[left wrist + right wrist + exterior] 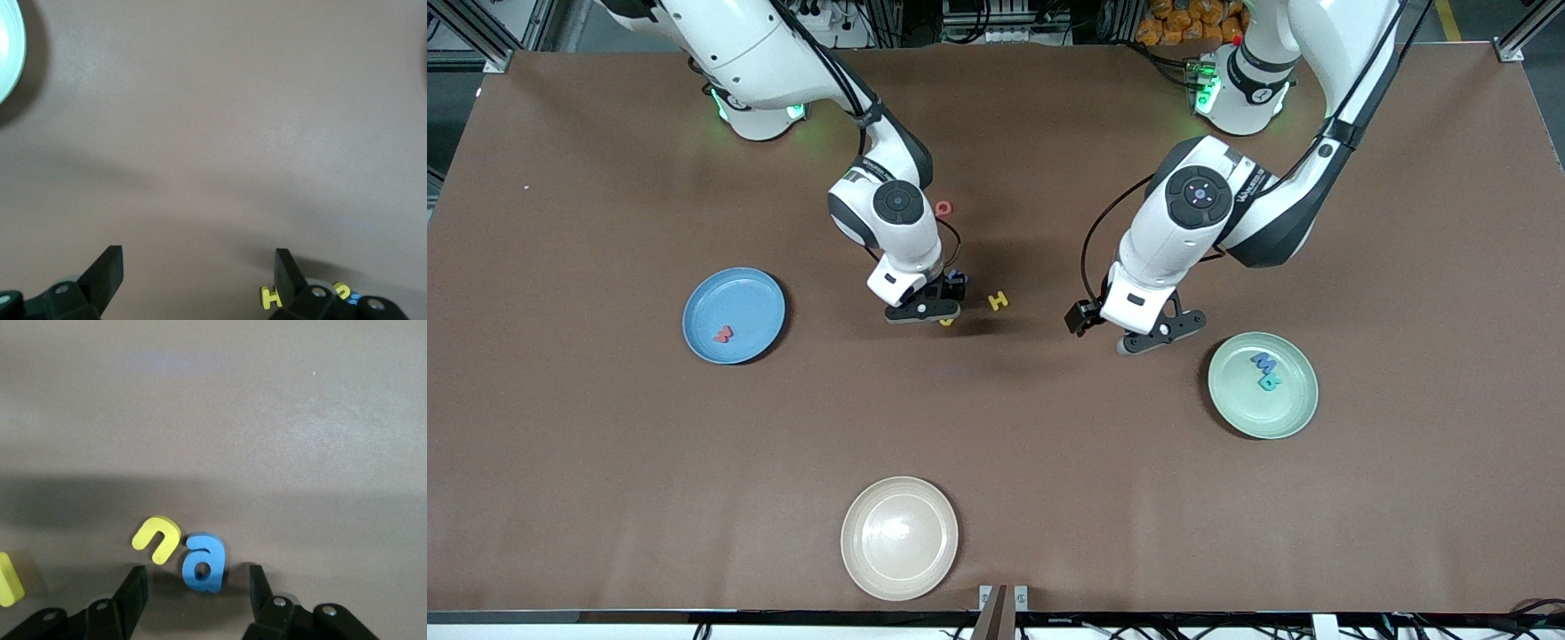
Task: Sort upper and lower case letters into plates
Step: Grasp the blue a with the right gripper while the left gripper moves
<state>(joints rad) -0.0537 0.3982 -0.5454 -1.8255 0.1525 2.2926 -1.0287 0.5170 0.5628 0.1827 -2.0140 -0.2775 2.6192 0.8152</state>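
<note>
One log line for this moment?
right gripper: open over blue a | left gripper: open, waiting | mint plate: two letters

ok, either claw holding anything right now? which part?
Nothing is held. The right claw is open, low over the blue letter a, its fingers on either side of it and not closed. The left claw is open over bare table.
</note>
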